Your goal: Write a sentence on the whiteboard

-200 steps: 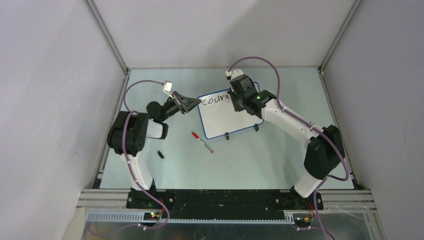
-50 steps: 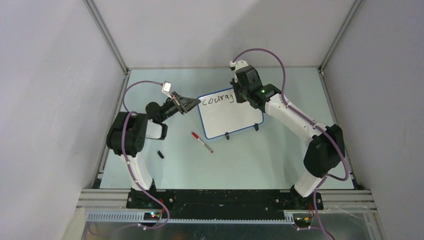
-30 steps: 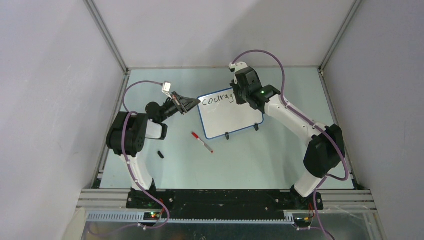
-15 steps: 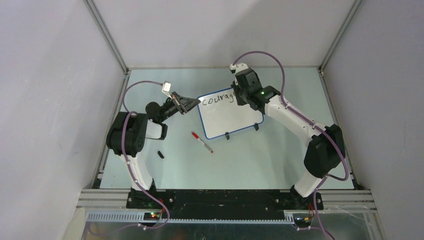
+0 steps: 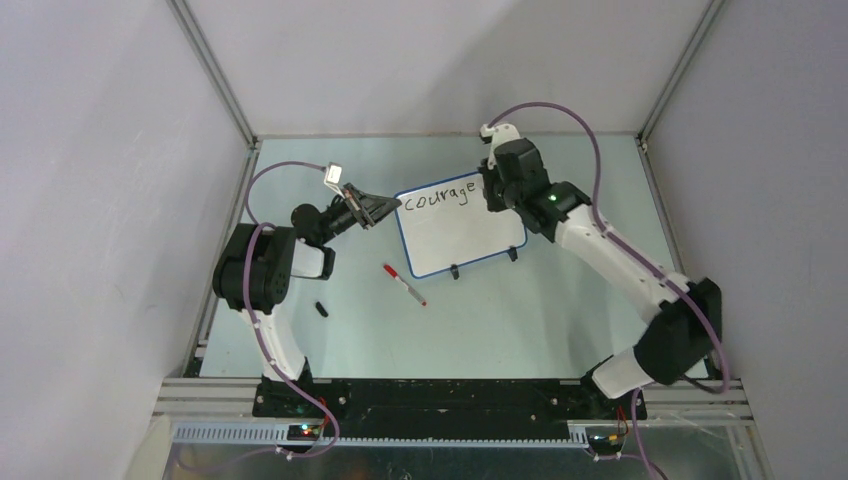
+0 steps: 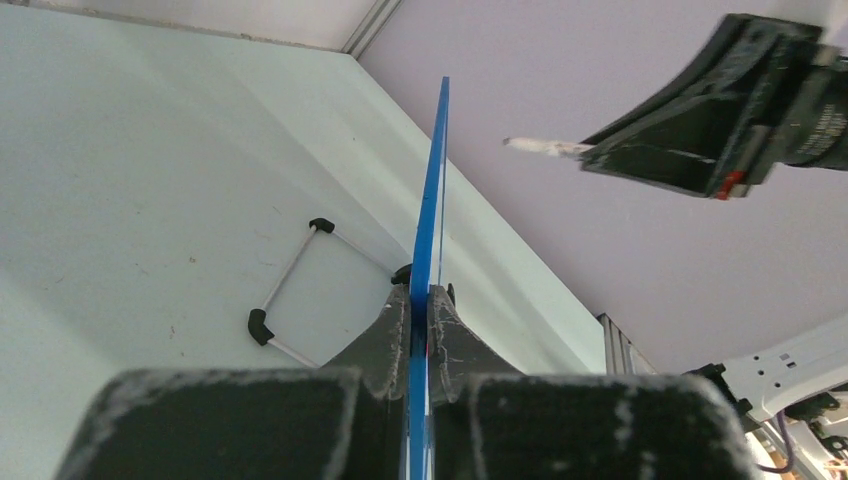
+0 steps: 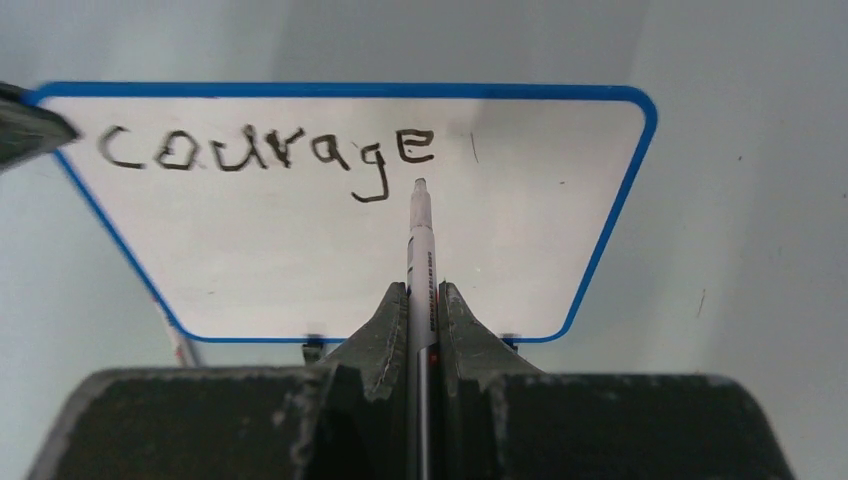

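Whiteboard [image 5: 462, 238] bracing
Clamps rim in left gripper [image 6: 420, 305] for steadiness; pinches marker [image 7: 420, 240] in right gripper [image 7: 420, 292], tip clear beyond "courage" [image 7: 270, 150].

On the pale green bench [image 5: 520, 320], the blue-rimmed white whiteboard [image 5: 465, 235] stands between the left end effector [image 5: 388, 206] and the white pen [image 7: 419, 230] in the right end effector [image 7: 416, 292], a red-capped marker [image 5: 404, 284] lying before it.

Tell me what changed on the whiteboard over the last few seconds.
The right gripper, shut on its marker, finished "courage" from "coura", then shifted right. The left gripper stayed clamped on the whiteboard; red pen and black cap unmoved.
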Robot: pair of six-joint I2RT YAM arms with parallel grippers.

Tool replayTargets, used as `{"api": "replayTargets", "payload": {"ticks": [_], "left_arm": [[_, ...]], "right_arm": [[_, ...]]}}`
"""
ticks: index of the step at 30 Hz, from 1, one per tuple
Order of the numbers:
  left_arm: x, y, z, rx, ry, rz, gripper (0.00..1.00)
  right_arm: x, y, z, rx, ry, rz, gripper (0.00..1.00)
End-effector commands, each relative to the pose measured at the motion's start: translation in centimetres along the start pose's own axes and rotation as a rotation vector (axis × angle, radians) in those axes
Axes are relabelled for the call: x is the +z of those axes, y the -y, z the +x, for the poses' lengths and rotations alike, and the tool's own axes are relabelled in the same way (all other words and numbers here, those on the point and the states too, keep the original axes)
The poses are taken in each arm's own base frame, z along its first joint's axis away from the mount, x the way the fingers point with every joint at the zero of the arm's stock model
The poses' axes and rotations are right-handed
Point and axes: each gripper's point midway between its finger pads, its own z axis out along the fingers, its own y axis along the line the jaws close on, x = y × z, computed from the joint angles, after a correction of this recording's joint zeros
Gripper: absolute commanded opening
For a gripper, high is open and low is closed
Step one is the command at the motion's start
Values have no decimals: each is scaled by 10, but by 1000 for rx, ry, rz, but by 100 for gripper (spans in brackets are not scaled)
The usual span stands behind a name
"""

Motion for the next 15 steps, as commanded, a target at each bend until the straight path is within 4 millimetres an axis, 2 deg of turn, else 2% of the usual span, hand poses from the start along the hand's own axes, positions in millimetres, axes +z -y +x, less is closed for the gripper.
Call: {"api": "replayTargets", "payload": {"ticks": [1,2,6,9,12,14,15], "left_arm": [[3,13,-18,74,39,47,11],[3,13,-18,72,39,46,13],[1,16,-20,92,54,39,22],[-3,15,-20,102,70,18,32],[-4,16,-21,111,84,6,37],[-7,15,-19,107,91,-8,41],[-8,16,-20,110,96,-10,42]], "right_arm": [[-49,4,-50,83,232,-26,0],[-60,12,-56,101,275,-3,0],[-69,39,-61,191,365,55,0],[-68,70,-56,268,369,117,0],[-62,94,-49,369,364,137,0],[-55,126,-39,447,351,168,0],[-50,127,-36,481,338,132,0]]}}
